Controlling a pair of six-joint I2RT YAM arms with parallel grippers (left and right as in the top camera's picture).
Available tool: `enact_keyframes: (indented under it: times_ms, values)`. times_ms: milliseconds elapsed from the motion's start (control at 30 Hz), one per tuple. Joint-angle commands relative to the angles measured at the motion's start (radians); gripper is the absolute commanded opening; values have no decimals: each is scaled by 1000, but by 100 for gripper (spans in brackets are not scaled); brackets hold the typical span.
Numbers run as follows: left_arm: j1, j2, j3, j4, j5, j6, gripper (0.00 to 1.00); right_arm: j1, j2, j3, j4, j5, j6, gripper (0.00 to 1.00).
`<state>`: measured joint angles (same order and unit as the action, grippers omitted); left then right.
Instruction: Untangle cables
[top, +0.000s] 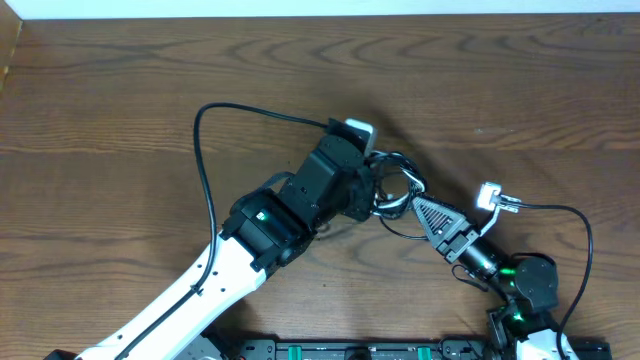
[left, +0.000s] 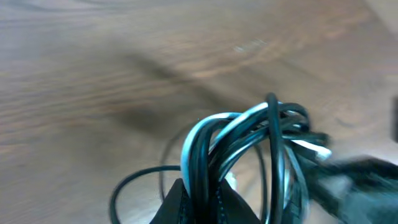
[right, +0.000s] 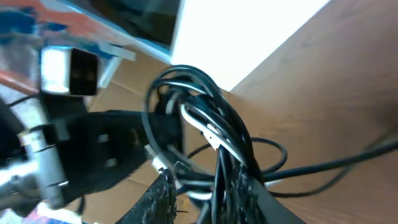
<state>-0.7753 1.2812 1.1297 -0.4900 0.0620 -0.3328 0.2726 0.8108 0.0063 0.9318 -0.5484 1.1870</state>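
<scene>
Left gripper (top: 374, 196) and right gripper (top: 412, 204) both pinch the cables (top: 397, 172), centre | wooden table (top: 120, 90) bare left, far, right

The cables (left: 239, 130) sit between my left gripper (left: 202, 196) and right gripper (right: 208, 193), each touching its own side of them.

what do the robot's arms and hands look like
Left arm: long white link, black joints, green light, thin black wire looping beside it. Right arm: black, green light, similar wire. Right hand: black, triangular, ribbed fingers; left hand black too.
</scene>
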Motion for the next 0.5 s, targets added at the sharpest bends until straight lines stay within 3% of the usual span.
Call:
enact_keyframes:
  times_ms: [0, 167, 467]
  values:
    - [0, 0, 5, 10, 222, 34, 7, -4, 0, 0, -10, 29, -26, 28]
    - [0, 0, 5, 57, 475, 81, 8, -4, 1, 0, -122, 124, -40, 25]
    - [0, 0, 5, 265, 955, 127, 8, -4, 1, 0, -246, 253, -40, 28]
